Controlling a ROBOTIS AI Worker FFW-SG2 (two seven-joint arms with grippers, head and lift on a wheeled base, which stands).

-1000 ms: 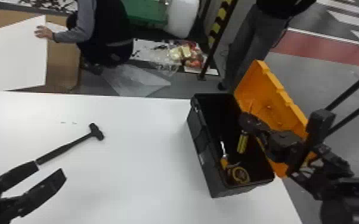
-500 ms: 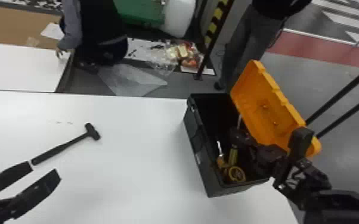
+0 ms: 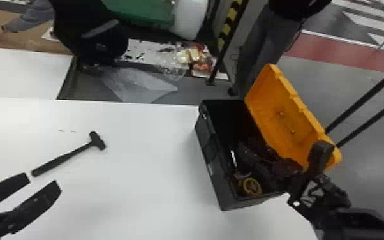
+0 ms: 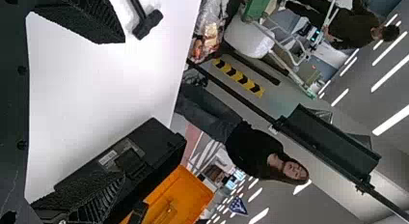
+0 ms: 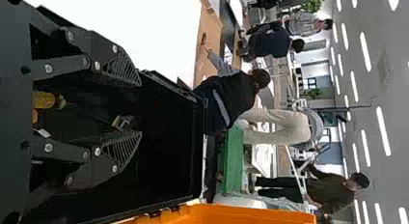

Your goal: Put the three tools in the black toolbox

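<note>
Treat the hammer (image 3: 73, 154), flat on the white table (image 3: 143, 166) near the open fingers of the left gripper (image 3: 43, 182), as likely stiff, head-heavy and hard to damage, perhaps a little slippery to grip, and pinch squarely across the handle (image 3: 54, 163), toward the head (image 3: 97, 140), to limit swing. Carry across the stretch of tabletop between hammer and black toolbox (image 3: 208, 153), lifting both ends well over the near wall (image 3: 220, 183), and steer clear of the raised orange lid (image 3: 285, 118) and of the right gripper (image 5: 141, 109), spread open inside the box.
</note>
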